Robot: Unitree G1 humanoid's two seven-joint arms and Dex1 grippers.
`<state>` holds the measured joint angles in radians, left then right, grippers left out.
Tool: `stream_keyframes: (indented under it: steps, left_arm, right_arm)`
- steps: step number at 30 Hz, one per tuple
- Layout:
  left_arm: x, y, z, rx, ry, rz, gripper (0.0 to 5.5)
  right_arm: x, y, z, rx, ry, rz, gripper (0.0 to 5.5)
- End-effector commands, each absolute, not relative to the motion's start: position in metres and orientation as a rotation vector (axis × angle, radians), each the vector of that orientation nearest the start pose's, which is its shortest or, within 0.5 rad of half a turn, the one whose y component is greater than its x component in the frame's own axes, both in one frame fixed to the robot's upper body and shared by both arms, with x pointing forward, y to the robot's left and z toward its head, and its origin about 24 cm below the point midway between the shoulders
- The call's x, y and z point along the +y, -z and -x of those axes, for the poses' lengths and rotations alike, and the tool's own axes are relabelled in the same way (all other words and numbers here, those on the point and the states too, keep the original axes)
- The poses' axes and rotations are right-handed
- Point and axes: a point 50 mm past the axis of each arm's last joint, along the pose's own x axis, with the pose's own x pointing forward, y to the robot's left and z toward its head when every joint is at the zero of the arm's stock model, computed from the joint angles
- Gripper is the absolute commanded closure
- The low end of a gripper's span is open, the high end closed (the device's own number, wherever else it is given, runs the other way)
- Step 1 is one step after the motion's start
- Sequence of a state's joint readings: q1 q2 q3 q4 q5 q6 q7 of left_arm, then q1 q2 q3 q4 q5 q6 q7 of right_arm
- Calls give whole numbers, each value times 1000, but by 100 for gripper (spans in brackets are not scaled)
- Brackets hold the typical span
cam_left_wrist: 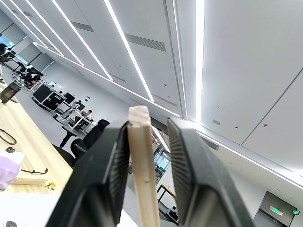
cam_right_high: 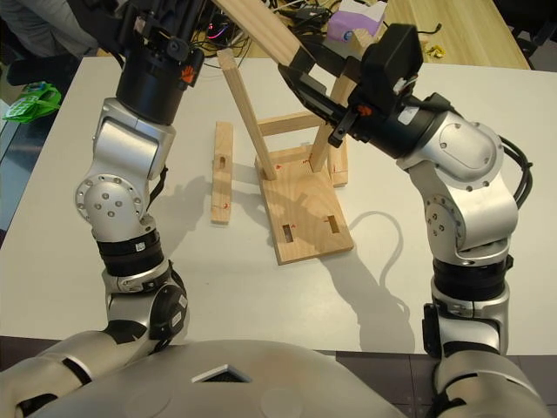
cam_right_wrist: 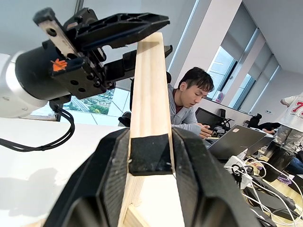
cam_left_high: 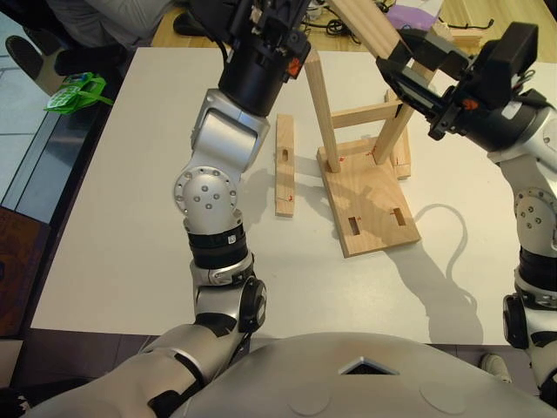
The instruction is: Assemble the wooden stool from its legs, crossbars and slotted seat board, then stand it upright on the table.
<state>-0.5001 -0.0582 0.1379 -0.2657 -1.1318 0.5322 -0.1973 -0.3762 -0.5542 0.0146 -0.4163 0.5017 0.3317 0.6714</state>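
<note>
Long pale wooden leg (cam_right_high: 261,30) is aloft, left gripper (cam_left_wrist: 147,127) still closing around it and right gripper (cam_right_wrist: 150,151) clamped on it. Its axis slants down toward the flat slotted wooden seat board (cam_right_high: 305,218); right gripper is nearer.

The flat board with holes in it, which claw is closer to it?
Right. The right claw hangs up near the far end of the board, gripping a stick. The left claw is up farther off, beyond the board's left side.
</note>
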Motion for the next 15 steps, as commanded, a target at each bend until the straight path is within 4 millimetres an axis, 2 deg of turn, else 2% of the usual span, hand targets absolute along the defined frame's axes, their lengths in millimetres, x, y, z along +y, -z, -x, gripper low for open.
stream_keyframes:
  steps: [1,4,13,14,15]
  left_arm:
    - [86,-218,-284,-274,900,1013,468]
    - [83,-217,-285,-243,900,1025,507]
    - [84,-221,-284,-239,893,1043,509]
    - [84,-222,-283,-241,895,1046,509]
    - [84,-222,-283,-242,894,1047,509]
  right_arm:
    - [-144,-215,-262,-376,-952,270,418]
    - [-140,-216,-264,-392,-958,274,418]
    - [-141,-215,-265,-409,-957,348,418]
    - [-142,-215,-266,-409,-952,360,382]
    - [-143,-214,-266,-409,-949,369,371]
